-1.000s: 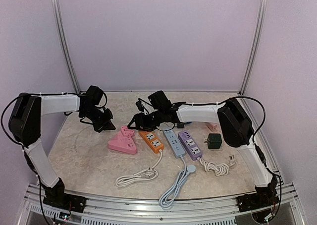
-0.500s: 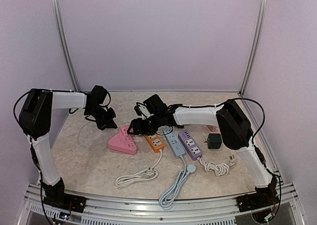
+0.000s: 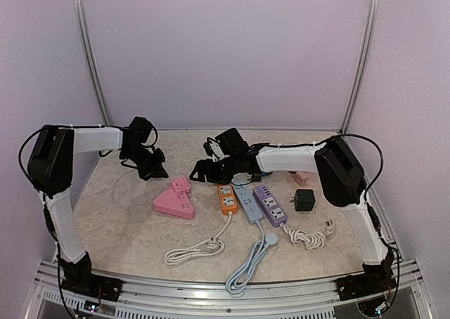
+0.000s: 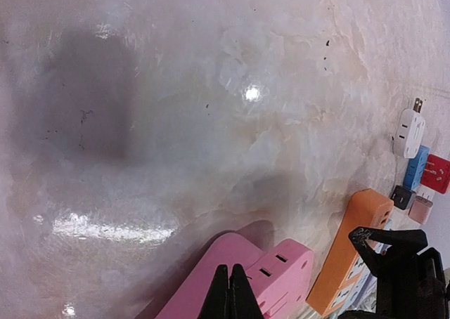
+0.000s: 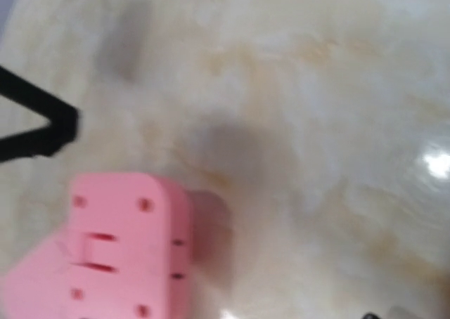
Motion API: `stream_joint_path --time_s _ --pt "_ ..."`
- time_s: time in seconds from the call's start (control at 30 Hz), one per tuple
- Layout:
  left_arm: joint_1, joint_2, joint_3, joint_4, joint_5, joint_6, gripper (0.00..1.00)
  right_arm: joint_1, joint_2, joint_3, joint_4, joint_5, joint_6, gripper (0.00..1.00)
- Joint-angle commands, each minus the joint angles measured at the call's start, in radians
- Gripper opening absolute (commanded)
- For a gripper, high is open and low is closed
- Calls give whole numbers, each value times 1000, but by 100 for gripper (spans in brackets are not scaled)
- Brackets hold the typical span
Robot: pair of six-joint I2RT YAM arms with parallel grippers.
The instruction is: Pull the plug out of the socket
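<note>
Plug (image 3: 181, 186), pink, sits on the pink socket (image 3: 171, 207) between our arms. Our left gripper (image 4: 229, 282) is pinched closed and empty. Our right gripper (image 3: 198, 170) is open and empty. We should brace the socket and pull straight.

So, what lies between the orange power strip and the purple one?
A light blue power strip lies between the orange power strip and the purple power strip, roughly parallel to both. The top external view shows it.
</note>
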Motion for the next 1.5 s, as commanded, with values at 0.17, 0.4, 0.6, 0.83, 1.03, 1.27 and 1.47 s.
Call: stream_joint_path --time_s 0.17,0.4,0.6,0.83,1.03,1.27,1.47 --pt "-56 43 19 -32 28 6 0 18 110 138 75 -144 80 79" --pt "-93 47 15 -22 38 0 0 22 108 101 90 -136 98 78" --pt "-88 2 -9 -22 15 -2 0 22 80 50 100 -120 95 78" --pt "-36 -148 -102 -40 -29 11 0 21 126 87 99 -152 105 77" --pt "-8 -151 -144 -25 17 22 0 22 159 109 138 -192 146 70" --pt "-59 -139 -157 -11 41 21 0 22 120 38 156 -187 149 69" --pt "-87 -120 -196 18 56 10 0 22 92 -33 188 -219 167 66"
